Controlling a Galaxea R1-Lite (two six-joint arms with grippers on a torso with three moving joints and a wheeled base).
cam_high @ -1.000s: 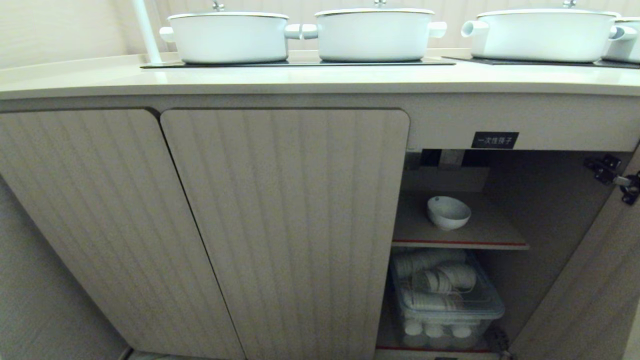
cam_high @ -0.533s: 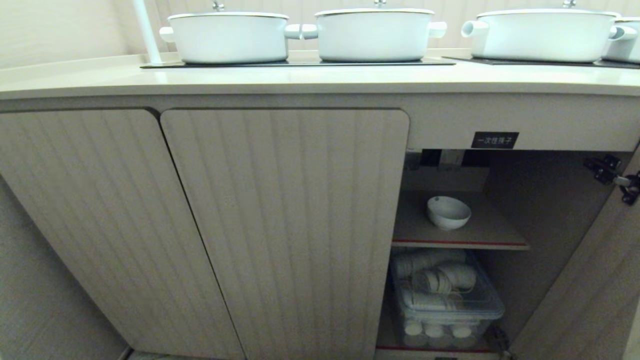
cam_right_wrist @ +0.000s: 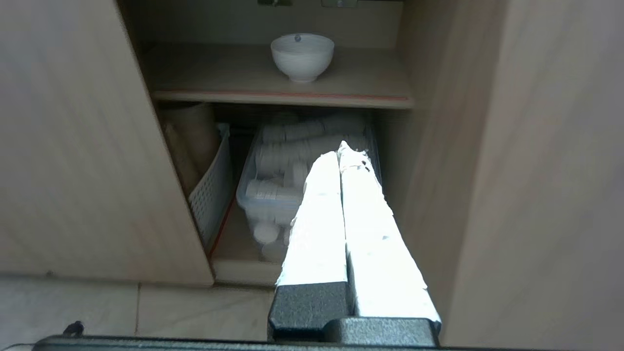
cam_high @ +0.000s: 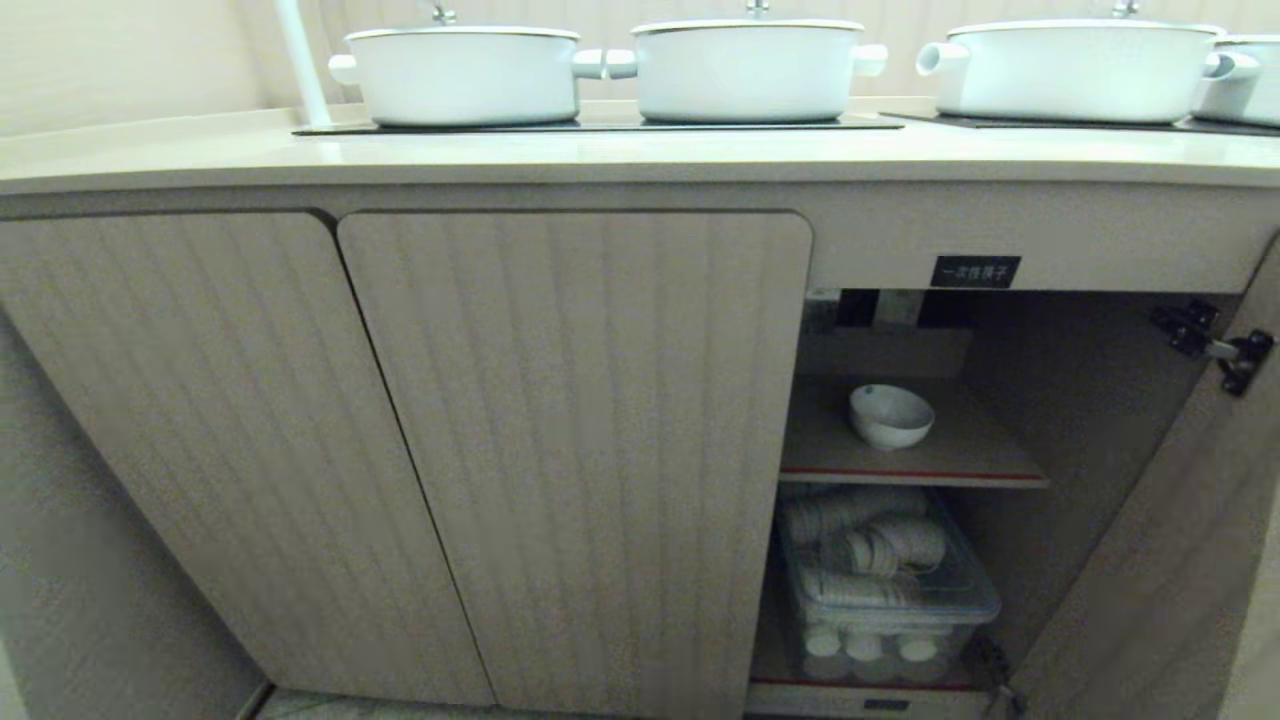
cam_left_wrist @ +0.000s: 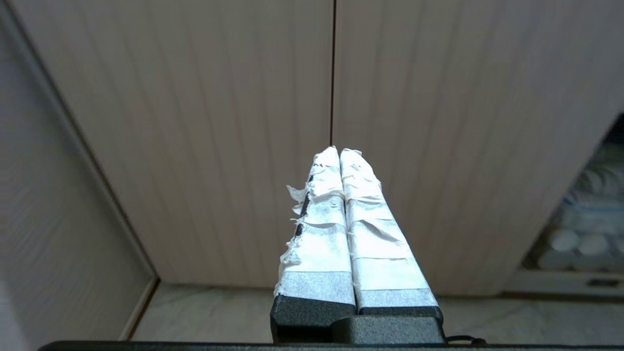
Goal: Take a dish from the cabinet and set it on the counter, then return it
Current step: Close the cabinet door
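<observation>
Sitting on the cabinet (cam_right_wrist: 73, 146) shelf, dish (cam_right_wrist: 302, 56) seemingly well beyond closed, empty right gripper (cam_right_wrist: 340, 148).

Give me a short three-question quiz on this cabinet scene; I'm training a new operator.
1. True or false: the small white round ceramic bowl sits on the cream-beige countertop.
2. What lies under the beige cabinet's inner shelf?
3. The right tool is: A open, B shut, C holding the bowl.

Key: 1 false, it is on the inner shelf. 2 a clear plastic bin of white containers. 3 B.
</observation>
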